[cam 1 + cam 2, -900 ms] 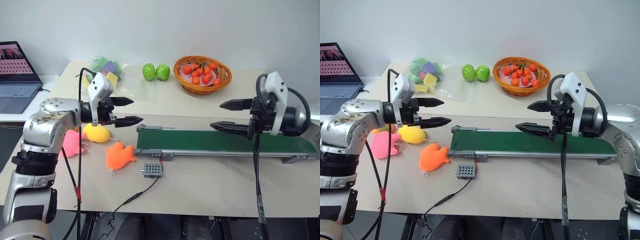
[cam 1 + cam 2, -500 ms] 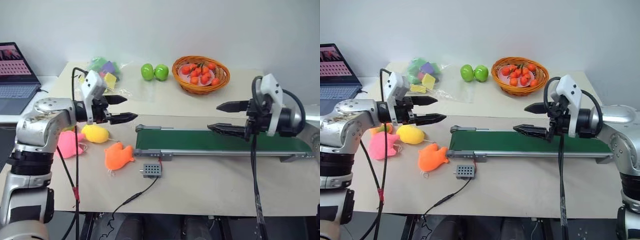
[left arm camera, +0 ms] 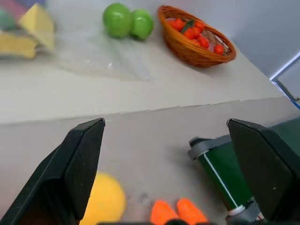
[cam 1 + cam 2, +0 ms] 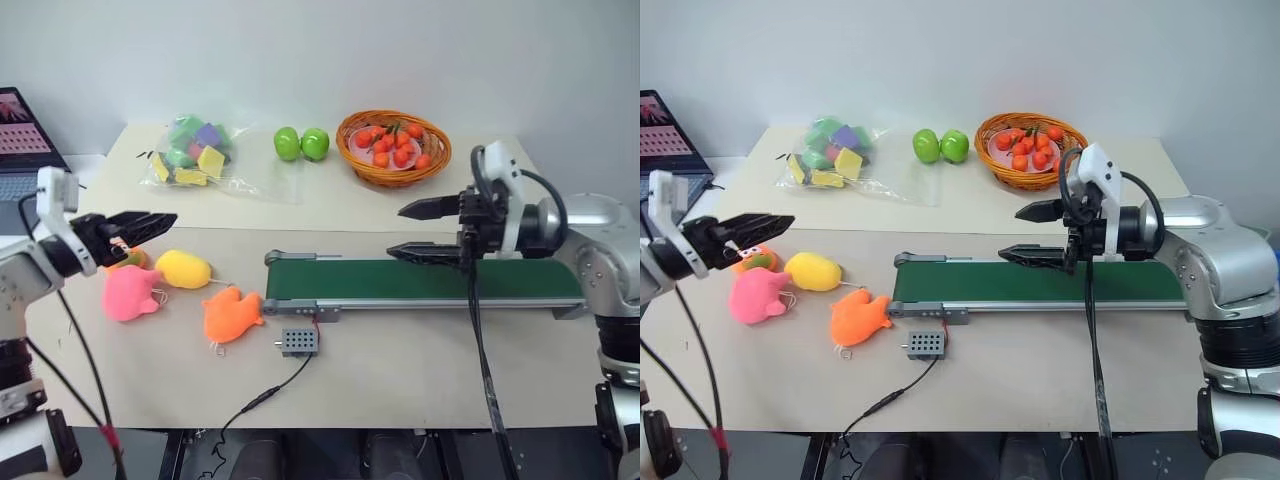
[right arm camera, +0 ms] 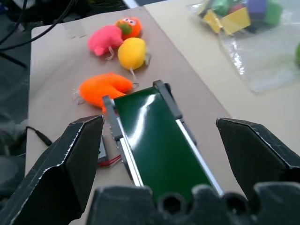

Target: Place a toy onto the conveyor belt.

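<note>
**A:** Where is the pink plush toy (image 4: 130, 293) found?

**B:** It is seen lying on the table (image 4: 400, 370), at the robot's left side. It is soft and round, bright pink, with a little lump on top. A thin string is seen hanging off it. A face cannot be made out from here. It is well apart from the conveyor belt (image 4: 430, 281).

**A:** What is lying next to it?

**B:** A yellow plush blob (image 4: 184, 268) is seen just beside it. An orange plush animal (image 4: 232, 314) is seen between the pink toy and the belt's near end. A small orange toy with a face (image 5: 128, 26) is tucked just behind the pink one.

**A:** How is the left gripper (image 4: 142, 226) held?

**B:** It is held out almost flat, above the table and a bit behind the pink toy. Its two black fingers are spread wide apart. Nothing is held and nothing is touched.

**A:** And the right gripper (image 4: 415, 230)?

**B:** It is pointed sideways toward the robot's left, over the middle of the dark green belt. Its fingers are spread wide apart too, with nothing between them.

**A:** What is seen farther back?

**B:** A basket of little tomatoes (image 4: 394, 146), two green apples (image 4: 301, 143) and a clear bag of coloured blocks (image 4: 192, 152) are seen. A small grey box with a wire (image 4: 301, 341) is seen in front of the belt.
</note>
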{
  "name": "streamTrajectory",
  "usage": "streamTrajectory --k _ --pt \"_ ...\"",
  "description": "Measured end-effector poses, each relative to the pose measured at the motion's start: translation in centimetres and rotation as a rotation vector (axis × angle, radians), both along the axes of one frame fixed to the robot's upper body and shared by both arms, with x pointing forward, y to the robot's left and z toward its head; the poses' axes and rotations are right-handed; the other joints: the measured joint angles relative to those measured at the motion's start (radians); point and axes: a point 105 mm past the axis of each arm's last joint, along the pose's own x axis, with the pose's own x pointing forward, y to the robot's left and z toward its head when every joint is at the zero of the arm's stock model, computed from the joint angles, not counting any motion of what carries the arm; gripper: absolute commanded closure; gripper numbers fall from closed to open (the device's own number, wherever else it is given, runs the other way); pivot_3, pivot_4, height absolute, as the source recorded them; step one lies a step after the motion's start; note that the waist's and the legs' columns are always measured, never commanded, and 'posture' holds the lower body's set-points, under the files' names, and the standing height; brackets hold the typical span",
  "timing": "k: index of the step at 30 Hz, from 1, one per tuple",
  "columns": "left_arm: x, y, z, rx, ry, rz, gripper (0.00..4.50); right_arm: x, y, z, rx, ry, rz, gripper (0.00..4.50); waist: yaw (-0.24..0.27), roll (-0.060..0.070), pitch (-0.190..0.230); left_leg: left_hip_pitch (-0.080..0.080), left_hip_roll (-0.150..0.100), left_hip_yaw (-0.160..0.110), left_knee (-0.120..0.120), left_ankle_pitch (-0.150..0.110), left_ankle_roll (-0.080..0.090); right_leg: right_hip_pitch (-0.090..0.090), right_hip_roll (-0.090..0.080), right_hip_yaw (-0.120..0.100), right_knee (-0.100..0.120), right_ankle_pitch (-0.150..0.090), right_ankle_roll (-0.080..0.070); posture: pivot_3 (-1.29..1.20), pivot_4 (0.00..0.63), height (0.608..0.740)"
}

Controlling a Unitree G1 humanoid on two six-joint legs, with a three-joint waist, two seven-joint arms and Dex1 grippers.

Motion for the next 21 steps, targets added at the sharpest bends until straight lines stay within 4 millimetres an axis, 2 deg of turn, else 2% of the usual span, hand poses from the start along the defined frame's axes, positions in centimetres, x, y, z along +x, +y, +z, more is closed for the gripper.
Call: streamTrajectory --k 4,12,16,18,21 --pt "-2.7 3.3 -2.2 -0.137 0.068 0.123 0.06 0.4 0.0 -0.4 -0.017 0.017 0.026 0.0 0.004 0.0 0.0 0.0 0.0 0.0 0.0 0.0 0.0 0.0 0.0 0.0 0.0 0.0 0.0 0.0 0.15 0.738" --pt "-6.4 7.5 -5.7 -0.43 0.15 0.329 0.06 0.9 0.4 -0.9 -0.033 0.033 0.055 0.0 0.004 0.0 0.0 0.001 0.0 0.0 -0.001 0.0 -0.001 0.0 0.0 0.0 0.001 0.0 0.0 0.0 0.15 0.738" --pt "-7.5 8.1 -9.0 -0.564 0.273 0.393 0.06 1.1 0.8 -0.7 -0.035 0.028 0.072 0.0 0.004 0.0 0.0 0.001 0.0 0.0 -0.001 0.0 -0.001 0.001 0.0 0.0 0.001 0.0 0.0 0.0 0.15 0.738" --pt "-8.1 8.3 -11.7 -0.653 0.347 0.445 0.06 1.5 0.7 -0.5 -0.051 0.016 0.062 0.0 0.004 0.0 0.0 0.002 0.0 0.0 -0.001 0.0 -0.001 0.001 0.0 0.0 0.001 0.0 0.0 0.0 0.15 0.738" --pt "-8.4 8.7 -13.6 -0.718 0.369 0.498 0.06 1.6 0.6 -0.5 -0.06 0.017 0.061 0.0 0.005 -0.001 0.0 0.002 0.0 0.0 -0.001 0.001 -0.001 0.001 0.0 0.0 0.001 0.0 0.0 0.0 0.15 0.738"
